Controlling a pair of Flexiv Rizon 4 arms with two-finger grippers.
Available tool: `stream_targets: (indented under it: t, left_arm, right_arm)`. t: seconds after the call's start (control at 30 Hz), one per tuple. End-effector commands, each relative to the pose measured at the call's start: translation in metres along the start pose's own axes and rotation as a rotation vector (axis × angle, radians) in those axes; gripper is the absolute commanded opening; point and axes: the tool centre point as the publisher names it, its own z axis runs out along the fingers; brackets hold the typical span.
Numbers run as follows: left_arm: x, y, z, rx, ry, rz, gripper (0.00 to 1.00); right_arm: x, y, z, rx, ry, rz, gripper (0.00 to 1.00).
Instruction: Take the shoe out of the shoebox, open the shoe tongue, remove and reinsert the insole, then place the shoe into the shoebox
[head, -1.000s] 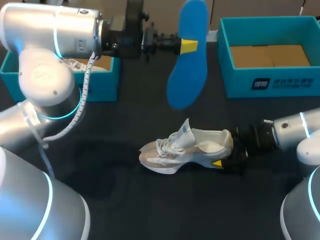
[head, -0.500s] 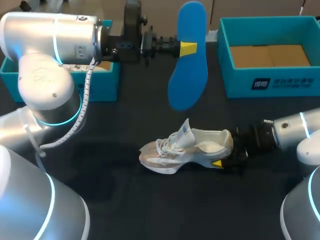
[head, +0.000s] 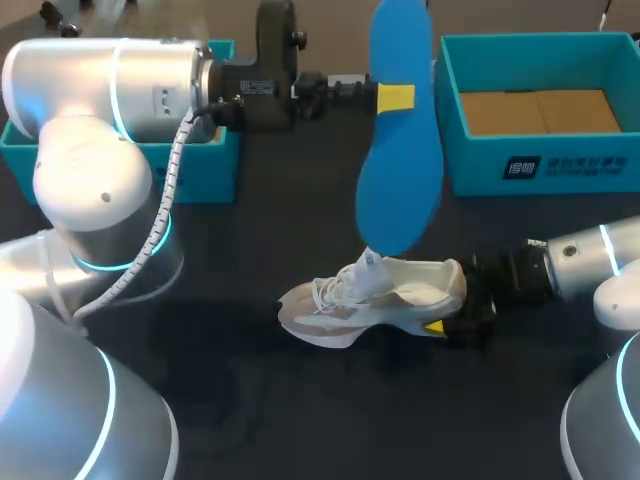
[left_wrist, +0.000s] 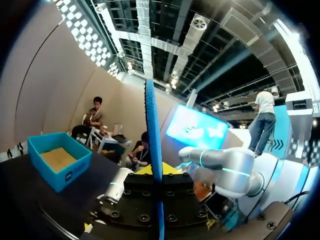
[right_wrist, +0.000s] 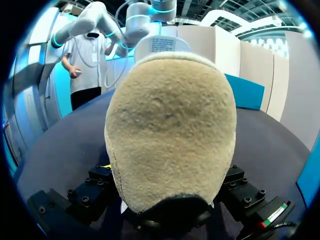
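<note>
L gripper (head: 396, 97) is clamping 1 blue insole (head: 400, 190), hanging over 1 shoe (head: 360, 300). R gripper (head: 440, 326) is gripping its heel. 2 teal boxes: left box (head: 215, 160), right box (head: 560, 165).

a black table (head: 250, 400) carried a white shoe (head: 390, 300) near its middle, an open teal shoebox (head: 480, 165) at the far right, and a second teal box (head: 210, 170) at the far left.

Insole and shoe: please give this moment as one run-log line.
left end effector: holds blue insole over white sneaker | right end effector: grips its heel
</note>
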Motion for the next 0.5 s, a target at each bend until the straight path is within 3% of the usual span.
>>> stream_targets:
  t: [0.03, 0.5]
  left_arm:
    - [0.009, 0.004, 0.007, 0.033, 0.001, -0.061, 0.0]
    - [0.035, 0.018, 0.005, 0.025, 0.042, -0.258, 0.0]
  right_arm:
    - [0.0, 0.0, 0.001, 0.004, -0.001, 0.0, 0.0]
    - [0.0, 0.0, 0.001, 0.004, -0.001, 0.0, 0.0]
